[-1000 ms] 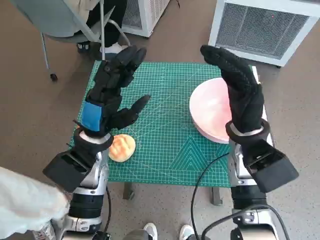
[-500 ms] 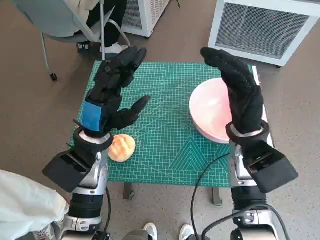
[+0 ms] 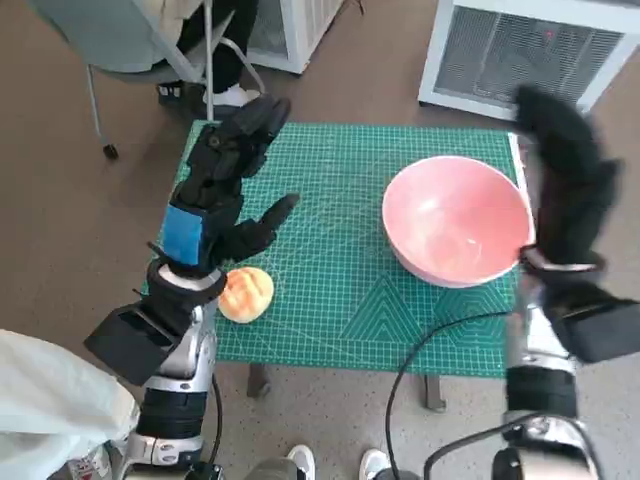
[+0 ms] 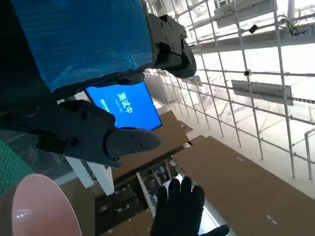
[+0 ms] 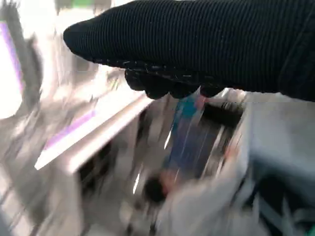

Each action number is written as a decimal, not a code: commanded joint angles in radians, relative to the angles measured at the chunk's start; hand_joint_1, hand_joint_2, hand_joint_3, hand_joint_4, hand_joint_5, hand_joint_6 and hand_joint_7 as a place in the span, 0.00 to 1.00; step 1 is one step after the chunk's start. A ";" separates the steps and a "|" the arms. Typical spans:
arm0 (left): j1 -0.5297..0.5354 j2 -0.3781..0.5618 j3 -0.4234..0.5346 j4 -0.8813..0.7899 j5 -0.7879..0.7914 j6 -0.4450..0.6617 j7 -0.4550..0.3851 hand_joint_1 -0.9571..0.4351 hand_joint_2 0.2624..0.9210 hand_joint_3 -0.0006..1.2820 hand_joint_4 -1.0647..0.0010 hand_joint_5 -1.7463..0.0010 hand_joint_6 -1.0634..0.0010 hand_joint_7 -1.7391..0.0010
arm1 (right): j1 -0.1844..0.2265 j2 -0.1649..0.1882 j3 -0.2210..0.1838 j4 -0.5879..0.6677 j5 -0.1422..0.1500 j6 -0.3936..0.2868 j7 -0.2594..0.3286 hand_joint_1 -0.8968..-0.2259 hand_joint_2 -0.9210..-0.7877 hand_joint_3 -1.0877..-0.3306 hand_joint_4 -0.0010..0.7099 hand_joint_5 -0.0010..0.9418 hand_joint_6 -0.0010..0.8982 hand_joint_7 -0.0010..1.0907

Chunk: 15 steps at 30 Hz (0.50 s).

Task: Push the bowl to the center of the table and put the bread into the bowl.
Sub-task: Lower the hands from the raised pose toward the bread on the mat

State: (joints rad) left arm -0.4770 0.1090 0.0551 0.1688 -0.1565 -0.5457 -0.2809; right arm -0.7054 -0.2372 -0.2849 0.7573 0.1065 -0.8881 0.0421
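Observation:
A pink bowl stands on the right side of the green cutting mat; its rim also shows in the left wrist view. A golden bread roll lies near the mat's front left corner. My left hand is raised above the mat's left part, fingers spread and holding nothing, just beyond the roll. My gloved right hand is blurred, lifted beside the bowl's right rim with fingers extended, apart from the bowl. It also appears in the left wrist view and right wrist view.
A chair with a seated person's legs stands beyond the table's far left corner. White grilled units stand behind the table. A black cable hangs over the table's front edge. A white cloth shows at lower left.
My right hand has swung from over the bowl out to its right side, uncovering the bowl. The left hand and the roll have stayed in place.

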 commanded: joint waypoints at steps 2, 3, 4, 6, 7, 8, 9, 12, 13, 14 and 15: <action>0.008 -0.007 0.001 0.007 0.011 -0.019 0.013 0.47 1.00 0.27 0.68 1.00 0.81 0.73 | -0.013 -0.051 -0.036 0.173 -0.059 0.002 -0.132 0.57 0.00 0.34 0.39 0.15 0.00 0.74; 0.008 -0.008 0.001 0.007 0.011 -0.019 0.014 0.47 1.00 0.27 0.68 1.00 0.81 0.73 | -0.015 -0.063 -0.037 0.206 -0.070 0.004 -0.153 0.57 0.00 0.34 0.38 0.15 0.00 0.74; 0.008 -0.009 0.000 0.007 0.011 -0.019 0.015 0.47 1.00 0.27 0.68 1.00 0.81 0.73 | -0.017 -0.072 -0.036 0.230 -0.078 0.004 -0.168 0.57 0.00 0.34 0.38 0.15 0.00 0.74; 0.007 -0.010 -0.001 0.007 0.012 -0.019 0.017 0.47 1.00 0.28 0.68 1.00 0.81 0.73 | -0.021 -0.089 -0.034 0.281 -0.089 0.009 -0.191 0.57 0.00 0.35 0.38 0.15 0.00 0.73; 0.007 -0.010 -0.002 0.008 0.010 -0.020 0.017 0.47 1.00 0.28 0.68 1.00 0.81 0.73 | -0.022 -0.099 -0.032 0.312 -0.094 0.018 -0.203 0.57 0.00 0.35 0.38 0.15 0.00 0.73; 0.007 -0.011 -0.002 0.008 0.010 -0.020 0.016 0.47 1.00 0.28 0.67 1.00 0.81 0.73 | -0.024 -0.107 -0.030 0.335 -0.099 0.023 -0.213 0.58 0.00 0.35 0.38 0.15 0.00 0.72; 0.007 -0.011 -0.002 0.009 0.009 -0.021 0.016 0.47 1.00 0.28 0.67 1.00 0.81 0.73 | -0.025 -0.115 -0.026 0.362 -0.106 0.033 -0.224 0.58 0.00 0.35 0.38 0.15 0.00 0.72; 0.005 -0.010 -0.002 0.012 0.011 -0.024 0.017 0.47 1.00 0.28 0.67 1.00 0.81 0.73 | -0.029 -0.131 -0.018 0.420 -0.115 0.054 -0.236 0.60 0.00 0.36 0.38 0.14 0.00 0.69; 0.004 -0.010 -0.002 0.013 0.014 -0.025 0.018 0.47 1.00 0.28 0.67 1.00 0.81 0.73 | -0.031 -0.130 -0.024 0.440 -0.103 0.072 -0.220 0.60 0.00 0.36 0.37 0.14 0.00 0.69; 0.004 -0.010 -0.002 0.015 0.016 -0.026 0.020 0.47 1.00 0.28 0.67 1.00 0.81 0.73 | -0.033 -0.129 -0.028 0.455 -0.094 0.084 -0.208 0.61 0.00 0.36 0.36 0.13 0.00 0.66; 0.003 -0.009 -0.002 0.016 0.017 -0.026 0.021 0.47 1.00 0.28 0.67 1.00 0.81 0.73 | -0.034 -0.125 -0.036 0.468 -0.078 0.101 -0.186 0.61 0.00 0.36 0.36 0.12 0.00 0.65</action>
State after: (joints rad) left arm -0.4769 0.1043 0.0550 0.1783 -0.1529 -0.5583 -0.2673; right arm -0.7395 -0.3664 -0.3100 1.1659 0.0007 -0.8403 -0.1753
